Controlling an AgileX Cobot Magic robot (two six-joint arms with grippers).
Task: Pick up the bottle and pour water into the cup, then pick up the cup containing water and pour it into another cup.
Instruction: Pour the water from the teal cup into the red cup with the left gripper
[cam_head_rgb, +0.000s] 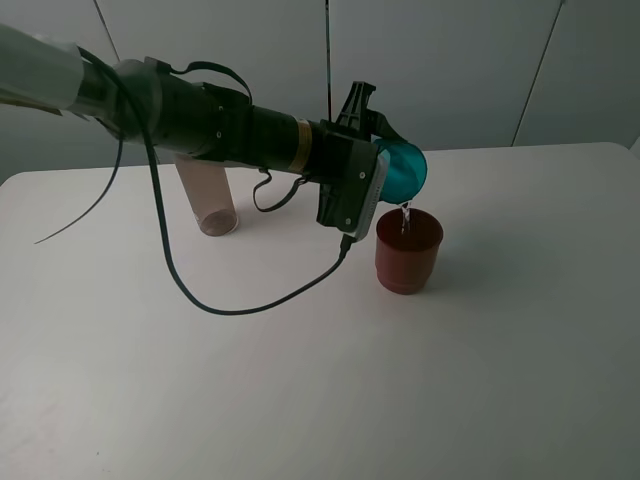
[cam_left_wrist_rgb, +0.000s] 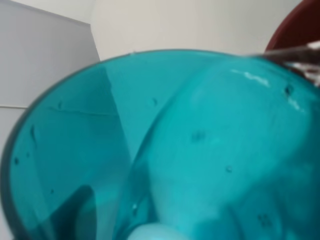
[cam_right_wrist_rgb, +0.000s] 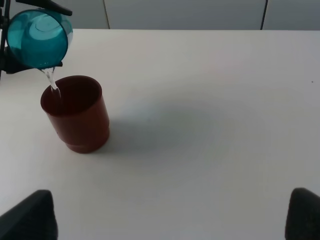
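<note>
Pouring teal tumbler (cam_head_rgb: 405, 170) into red-brown cup (cam_head_rgb: 408, 252); water stream (cam_head_rgb: 405, 215) lands inside the rim.
Left gripper (cam_head_rgb: 386, 165) clenched on the tumbler, which lies between its fingers, mouth tipped down at 12 o'clock just above the cup. Advised: keep the lip over the cup's middle and deepen the tilt slowly, lest it splash. Bottle (cam_head_rgb: 210, 205) stands at 9 o'clock, well apart. Right gripper (cam_right_wrist_rgb: 165, 220) spread, empty.

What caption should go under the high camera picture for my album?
The left gripper tips the teal cup, pouring water into the red-brown cup.
</note>
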